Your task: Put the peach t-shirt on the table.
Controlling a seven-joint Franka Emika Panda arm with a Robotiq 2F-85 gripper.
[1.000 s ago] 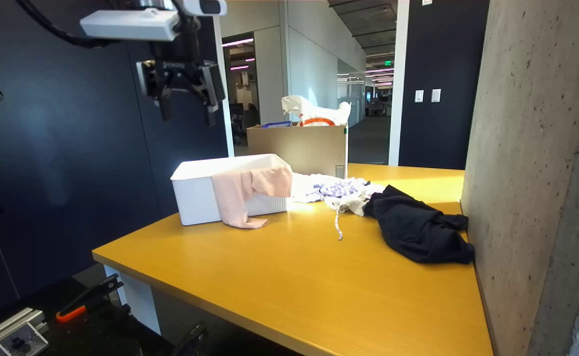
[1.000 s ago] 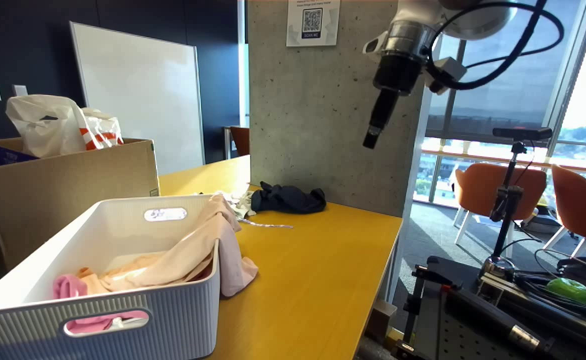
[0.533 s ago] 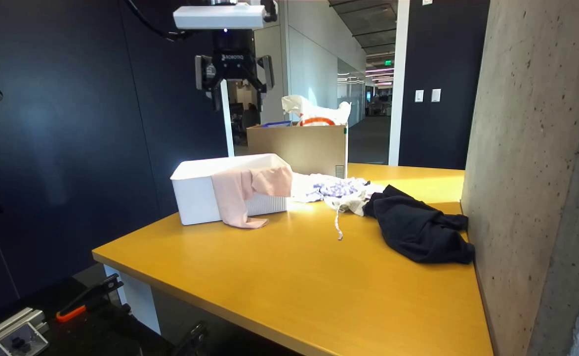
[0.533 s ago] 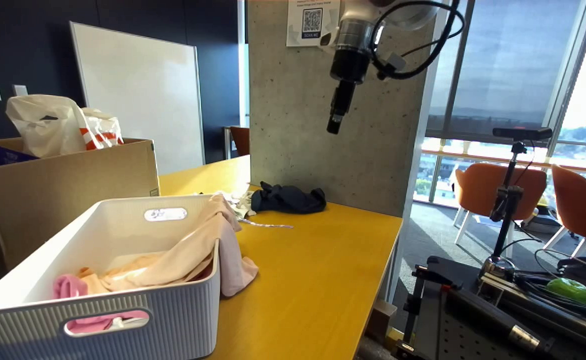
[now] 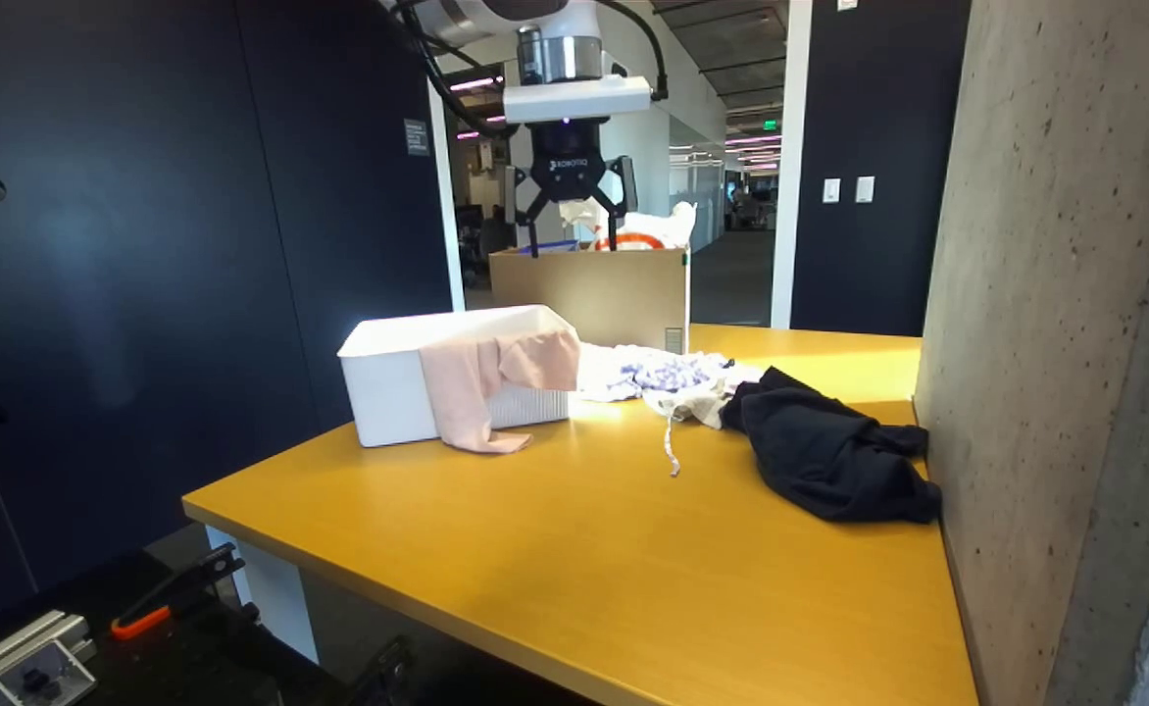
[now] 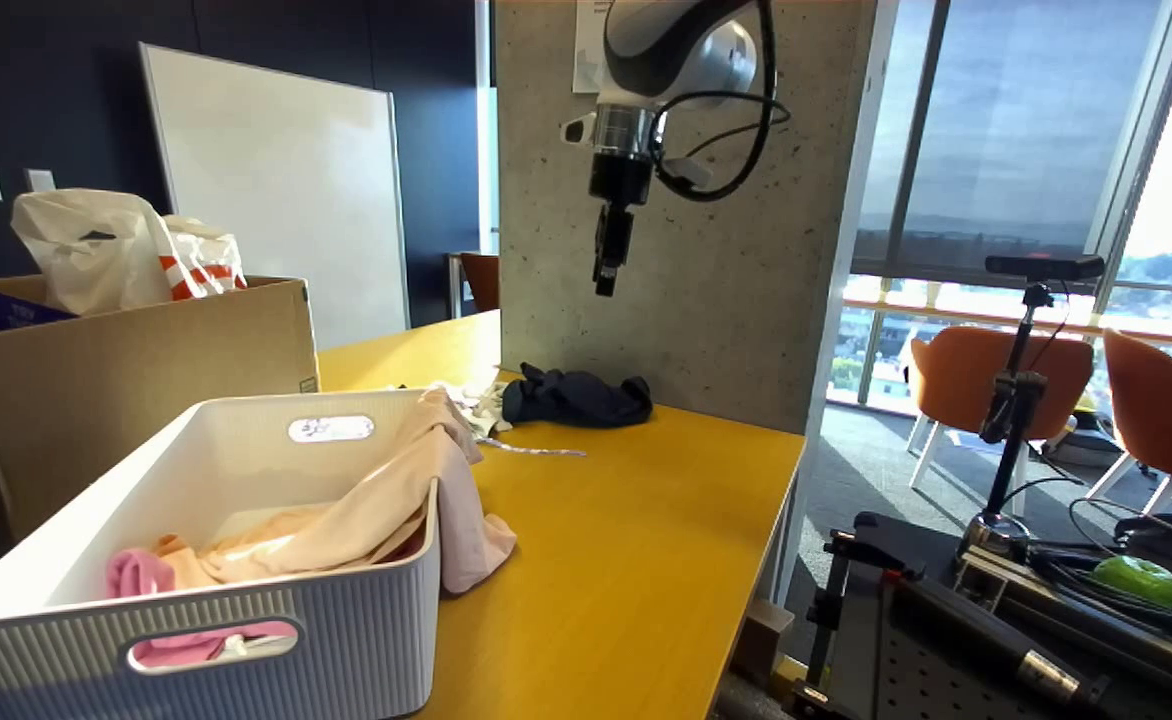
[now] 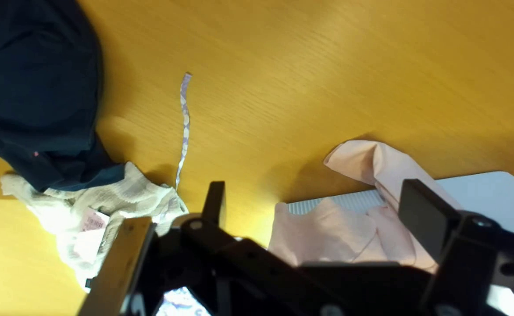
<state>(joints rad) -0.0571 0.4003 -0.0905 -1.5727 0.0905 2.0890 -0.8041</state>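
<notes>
gripper (image 5: 574, 247) points down, well above the worktop (image 5: 574, 559); fingers spread wide, nothing between them. peach t-shirt (image 6: 376, 520) lies lower, slung over the rim of the white box (image 6: 366, 640): part inside, part down the outer wall, loose end at or near the worktop (contact unclear). step in hand, my reading: approach for the pick; nothing grasped yet. to do it well: line up over the fold at the rim and straddle cloth only, since catching the wall would likely drag the box. pinch deep; limp fabric may slip from a shallow bite. then lift until the inner part clears the rim, checking that the pink cloth (image 6: 141, 572) inside the box doesn't ride along. further out: pale cloth (image 7: 138, 197) touching the black garment (image 7: 42, 96); suggest laying the peach t-shirt on the worktop well apart from both.
</notes>
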